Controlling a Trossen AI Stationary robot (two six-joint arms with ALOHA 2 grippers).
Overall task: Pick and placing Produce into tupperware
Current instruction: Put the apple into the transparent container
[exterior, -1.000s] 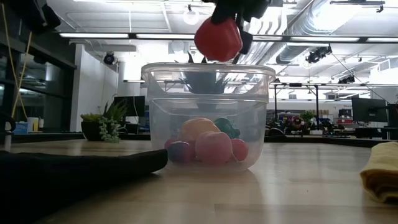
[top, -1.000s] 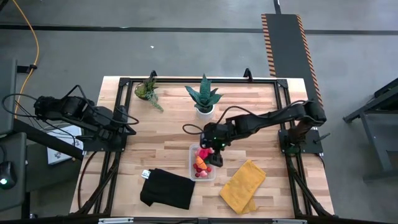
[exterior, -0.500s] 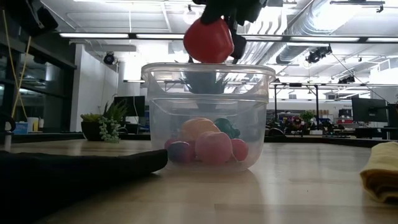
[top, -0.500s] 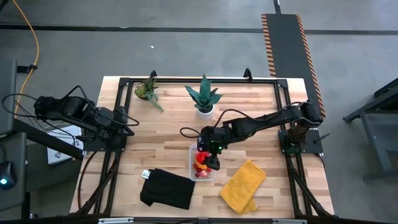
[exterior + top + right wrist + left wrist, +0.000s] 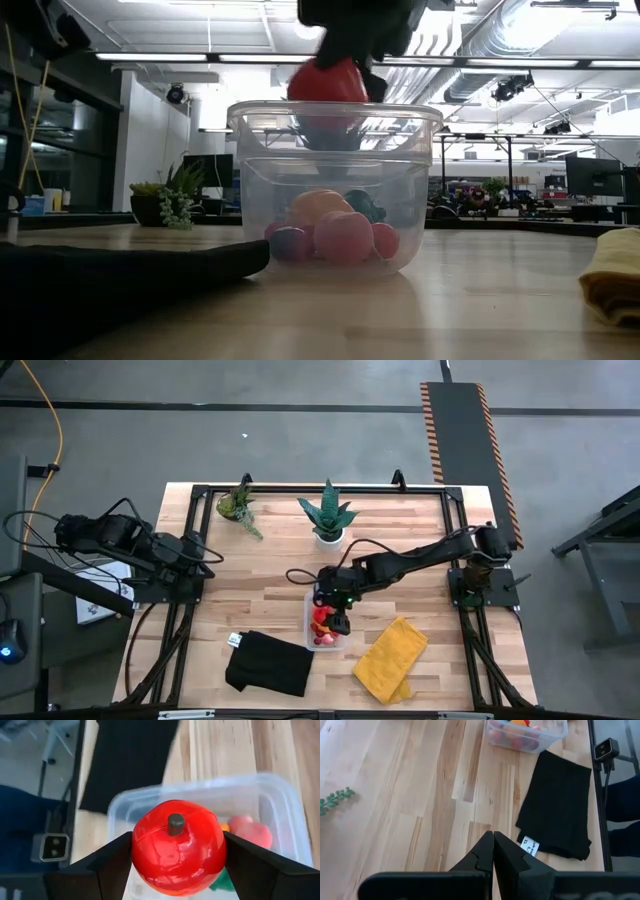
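Holding a glossy red apple (image 5: 177, 847) pinched between its fingers, the right pincer (image 5: 334, 609) hangs just above the open tupperware (image 5: 335, 190) on the worktop (image 5: 270, 600). The toy looks light, hard and slippery, so gripping its widest sides, as now, seems safest; the tupperware already holds orange, pink, red and green pieces. The left pincer (image 5: 493, 851), well away from the tupperware, is pressed together and empty.

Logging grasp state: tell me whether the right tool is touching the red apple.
Touching. In the right wrist view both dark fingers press against opposite sides of the red apple, which the right tool holds above the tupperware.
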